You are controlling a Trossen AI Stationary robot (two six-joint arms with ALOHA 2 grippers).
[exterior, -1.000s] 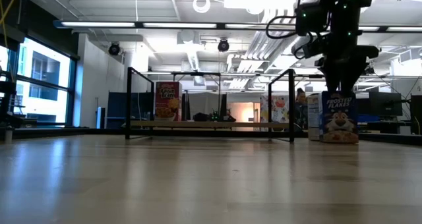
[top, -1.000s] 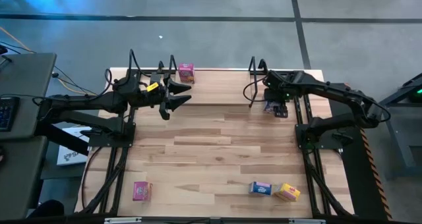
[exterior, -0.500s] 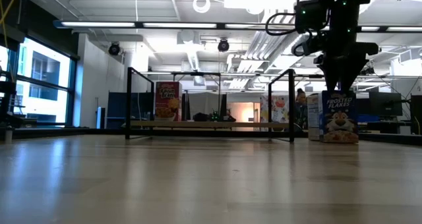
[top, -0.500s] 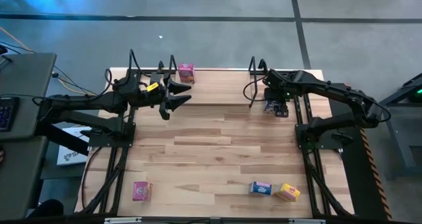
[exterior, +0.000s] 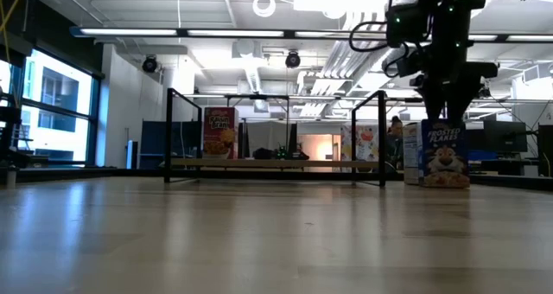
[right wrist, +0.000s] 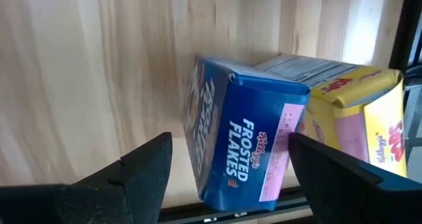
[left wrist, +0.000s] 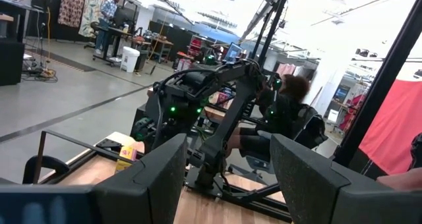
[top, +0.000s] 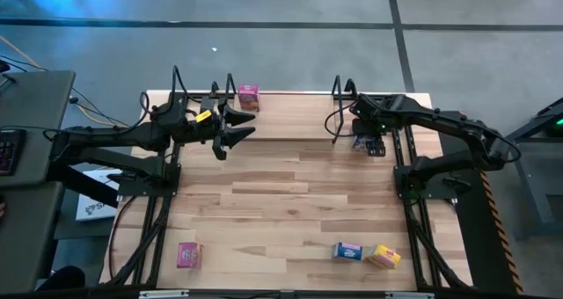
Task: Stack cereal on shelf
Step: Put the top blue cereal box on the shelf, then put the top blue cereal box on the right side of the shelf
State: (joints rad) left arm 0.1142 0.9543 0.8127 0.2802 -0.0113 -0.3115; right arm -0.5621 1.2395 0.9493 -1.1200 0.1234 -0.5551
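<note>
The right wrist view shows the right gripper [right wrist: 227, 168] spread wide over a blue cereal box [right wrist: 244, 141], a yellow box [right wrist: 359, 115] behind. Left gripper [top: 236, 127] open above the wood-plank table [top: 281, 202].

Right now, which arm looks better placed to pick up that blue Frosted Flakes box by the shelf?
The right. Its gripper hangs open directly over the blue Frosted Flakes box, a finger on either side. The left gripper sits across the table near the pink box.

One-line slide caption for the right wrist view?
Right gripper open around the upright blue box, with a yellow box beside it.
</note>
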